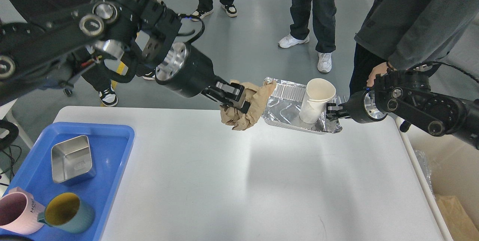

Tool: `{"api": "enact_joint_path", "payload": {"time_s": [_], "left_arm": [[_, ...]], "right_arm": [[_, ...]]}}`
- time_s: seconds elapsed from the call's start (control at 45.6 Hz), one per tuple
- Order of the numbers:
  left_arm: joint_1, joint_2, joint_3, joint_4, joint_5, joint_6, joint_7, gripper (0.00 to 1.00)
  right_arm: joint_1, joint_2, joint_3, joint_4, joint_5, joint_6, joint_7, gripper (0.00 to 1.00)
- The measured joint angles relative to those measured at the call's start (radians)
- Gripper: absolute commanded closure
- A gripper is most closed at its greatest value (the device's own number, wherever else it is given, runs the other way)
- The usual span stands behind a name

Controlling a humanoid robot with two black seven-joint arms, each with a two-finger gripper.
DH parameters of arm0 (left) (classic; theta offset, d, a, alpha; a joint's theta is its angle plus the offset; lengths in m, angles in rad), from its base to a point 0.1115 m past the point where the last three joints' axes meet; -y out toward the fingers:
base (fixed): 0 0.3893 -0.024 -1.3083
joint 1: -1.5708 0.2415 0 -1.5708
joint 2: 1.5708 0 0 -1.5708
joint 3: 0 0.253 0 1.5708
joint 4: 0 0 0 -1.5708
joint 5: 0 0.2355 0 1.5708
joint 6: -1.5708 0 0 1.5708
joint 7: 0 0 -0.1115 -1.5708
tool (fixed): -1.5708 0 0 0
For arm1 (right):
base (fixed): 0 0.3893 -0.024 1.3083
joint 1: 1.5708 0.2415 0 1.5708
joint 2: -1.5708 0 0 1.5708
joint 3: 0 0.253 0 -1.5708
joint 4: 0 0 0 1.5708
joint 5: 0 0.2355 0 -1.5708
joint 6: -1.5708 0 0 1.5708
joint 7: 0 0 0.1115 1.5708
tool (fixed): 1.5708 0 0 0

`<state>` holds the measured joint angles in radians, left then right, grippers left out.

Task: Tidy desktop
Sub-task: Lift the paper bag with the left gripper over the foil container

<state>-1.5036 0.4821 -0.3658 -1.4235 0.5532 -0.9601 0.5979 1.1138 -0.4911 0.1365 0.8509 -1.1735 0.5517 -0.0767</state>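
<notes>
The white desktop (239, 181) fills the lower view. My left gripper (234, 97) is shut on a crumpled brown paper wad (245, 115) and holds it in the air above the desktop's far edge, right beside the foil tray. My right gripper (331, 113) is shut on the right rim of a silver foil tray (282, 110) and holds it raised over the far right of the desktop. A white paper cup (316, 100) stands tilted inside the tray.
A blue plastic tray (108, 166) at the left holds a steel square dish (71, 158), a pink mug (17, 213) and a teal mug (67, 213). A cardboard bin (449, 181) with a brown bag is at the right. Several people stand behind.
</notes>
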Motion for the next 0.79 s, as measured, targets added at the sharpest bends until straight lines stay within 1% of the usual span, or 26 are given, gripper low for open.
{"api": "enact_joint_path", "payload": {"time_s": [0.088,0.197,0.636,0.723,0.789], "left_arm": [[-0.102,0.003,0.052,0.009,-0.080,0.000,0.000,0.95],[-0.155,0.004,0.071,0.015,-0.115,0.000,0.000,0.95],[-0.168,-0.002,0.075,0.041,-0.122,0.000,0.000,0.95],[-0.159,-0.009,0.078,0.075,-0.111,0.000,0.002,0.95],[-0.151,-0.019,0.084,0.126,-0.093,0.000,0.002,0.95]], "right_arm": [[0.001,0.000,0.000,0.000,0.000,0.000,0.000,1.00],[0.002,0.000,0.000,0.000,0.000,0.000,0.000,1.00],[0.006,-0.001,-0.001,0.000,0.000,0.002,0.000,1.00],[0.006,-0.001,-0.001,0.001,0.001,0.002,0.000,1.00],[0.006,-0.001,-0.001,0.002,0.002,0.002,0.000,1.00]]}}
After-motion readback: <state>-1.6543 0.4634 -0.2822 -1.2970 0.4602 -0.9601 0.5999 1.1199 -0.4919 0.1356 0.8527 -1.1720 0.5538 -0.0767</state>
